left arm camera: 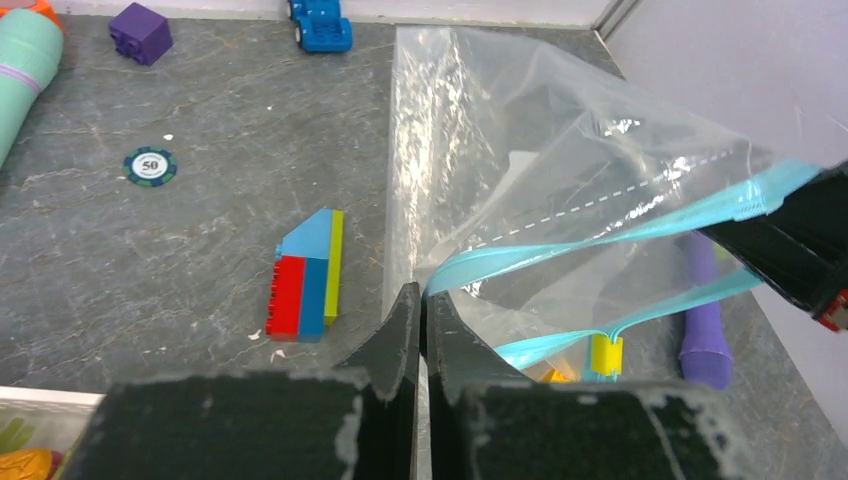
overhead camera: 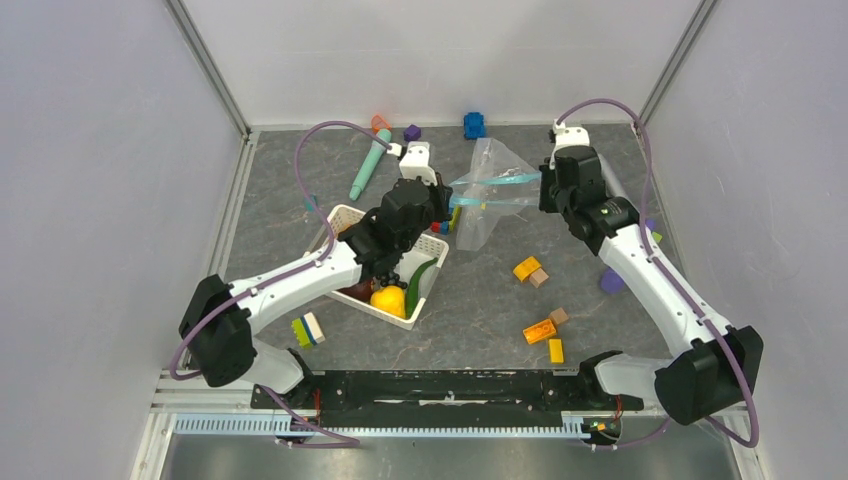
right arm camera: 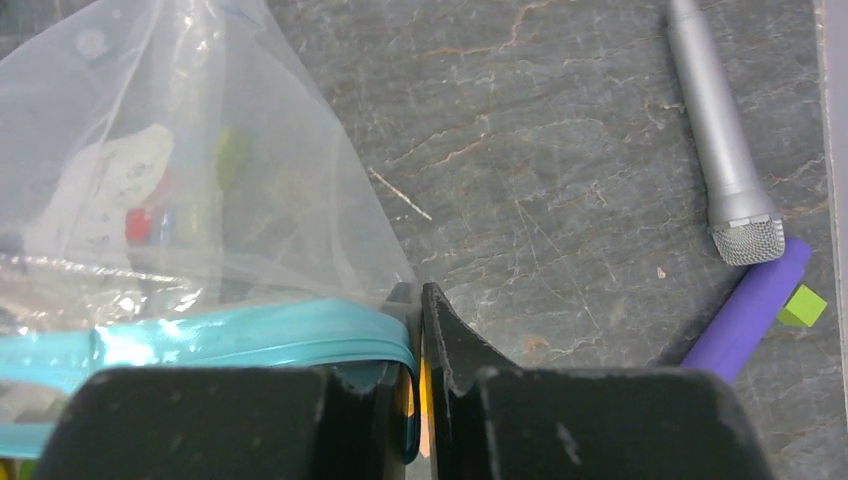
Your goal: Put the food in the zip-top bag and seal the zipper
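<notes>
Far left, white basket [overhead camera: 334,217] on the tabletop [overhead camera: 470,310], partly under the left forearm. The food I can make out lies inside it: yellow piece [overhead camera: 388,300], green pod [overhead camera: 420,272], dark maroon piece [overhead camera: 356,290].

Left pincer [left arm camera: 421,305]: fingers pressed together with only a hairline between them, pinching the zip-top bag [left arm camera: 520,130] at the left end of its mouth. Just left of the fingers, a red, blue and green block stack [left arm camera: 305,275] lies on the tabletop. Further left is a poker chip [left arm camera: 150,166].

The bag is held between the two pincers. The zipper [left arm camera: 600,235] runs from the left fingertips across to the right pincer [right arm camera: 420,300]. Its two teal strips stand apart, so the mouth is unsealed. A yellow slider [left arm camera: 600,352] sits on the nearer strip. In the top view the clear body of the bag spreads to both the far and the near side of the strips, right of the basket. I cannot tell whether it touches the tabletop. The food sits left of the bag and nearer the arm bases than its mouth, outside it.

Right pincer: closed, with the teal strip running straight in between the fingers, clamped at the right end of the mouth.

Right of that pincer, on the tabletop: grey toy microphone [right arm camera: 720,150], its head just beside a purple cylinder [right arm camera: 750,310], with a small green cube [right arm camera: 803,305] against that cylinder.
</notes>
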Controlling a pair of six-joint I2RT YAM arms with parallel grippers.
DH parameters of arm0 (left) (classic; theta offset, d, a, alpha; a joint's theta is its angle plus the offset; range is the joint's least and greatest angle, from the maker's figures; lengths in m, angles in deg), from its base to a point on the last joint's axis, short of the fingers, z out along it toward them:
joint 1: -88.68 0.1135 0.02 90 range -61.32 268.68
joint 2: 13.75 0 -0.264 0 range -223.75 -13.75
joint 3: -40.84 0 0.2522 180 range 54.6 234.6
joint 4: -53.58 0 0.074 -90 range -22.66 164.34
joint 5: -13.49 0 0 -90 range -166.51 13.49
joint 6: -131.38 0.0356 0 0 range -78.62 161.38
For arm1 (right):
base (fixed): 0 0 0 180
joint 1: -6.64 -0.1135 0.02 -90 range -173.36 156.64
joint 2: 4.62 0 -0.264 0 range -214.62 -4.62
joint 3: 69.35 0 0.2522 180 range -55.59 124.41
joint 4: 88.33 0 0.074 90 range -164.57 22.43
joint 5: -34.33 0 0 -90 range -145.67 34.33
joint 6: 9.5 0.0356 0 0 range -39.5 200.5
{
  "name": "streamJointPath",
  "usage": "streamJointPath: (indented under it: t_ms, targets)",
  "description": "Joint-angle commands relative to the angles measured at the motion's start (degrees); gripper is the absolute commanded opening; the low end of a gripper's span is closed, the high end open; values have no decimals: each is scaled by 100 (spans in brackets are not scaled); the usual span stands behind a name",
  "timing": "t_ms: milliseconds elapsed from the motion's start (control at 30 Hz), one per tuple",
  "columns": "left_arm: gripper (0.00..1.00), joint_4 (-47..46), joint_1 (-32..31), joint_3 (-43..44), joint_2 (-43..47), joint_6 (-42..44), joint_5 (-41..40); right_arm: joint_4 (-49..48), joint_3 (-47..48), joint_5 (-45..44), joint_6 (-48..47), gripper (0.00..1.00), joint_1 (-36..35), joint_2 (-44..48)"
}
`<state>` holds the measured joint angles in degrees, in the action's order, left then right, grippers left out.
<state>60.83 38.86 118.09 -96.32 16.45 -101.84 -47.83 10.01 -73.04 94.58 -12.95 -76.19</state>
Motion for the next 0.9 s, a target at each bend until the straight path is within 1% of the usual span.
streamJointPath:
  t_ms: [0,67,133,167,200,233,267,300,333,367,400,433,467,667,733,800,867]
  targets:
    - [2,422,433,-96,164,-138,-775,343,233,10,-878,10,206,47]
    - [2,358,438,-117,132,-20,-465,99,97,833,-1071,8,202,125]
    - [2,233,438,-99,39,5,180,-107,-16,1894,-1205,6,202,144]
    - [6,150,438,-99,-29,-14,503,-180,-44,2411,-1246,4,198,121]
    - [13,15,438,-104,-106,-61,941,-224,-40,2720,-1255,3,190,92]
    - [23,-162,438,-115,-193,-107,1389,-235,-17,2960,-1259,2,163,63]
    - [30,-404,438,-125,-285,-145,1767,-246,7,3026,-1259,0,137,42]
    - [38,-607,434,-118,-386,-255,2169,-248,27,2971,-1248,0,108,26]
    - [43,-798,430,-102,-483,-370,2437,-234,76,2843,-1219,0,95,9]
    - [52,-988,430,-83,-589,-471,2750,-171,177,2702,-1195,0,72,-15]
    - [64,-1085,430,-29,-670,-543,2907,-64,309,2497,-1177,0,66,-66]
    - [86,-1146,430,30,-753,-621,3057,72,491,2267,-1146,0,49,-123]
    - [99,-1175,430,87,-822,-630,3178,178,668,1977,-1143,0,24,-165]
    - [100,-1373,430,150,-754,-642,3517,967,1693,478,-1208,0,-199,-671]
    - [100,-1450,430,174,-720,-643,3542,1196,2006,107,-1202,0,-330,-888]
    - [100,-1421,430,235,-759,-640,3480,1255,2103,8,-1155,0,-478,-1041]
    - [100,-1328,435,269,-782,-651,3386,1160,2005,127,-1040,0,-646,-1156]
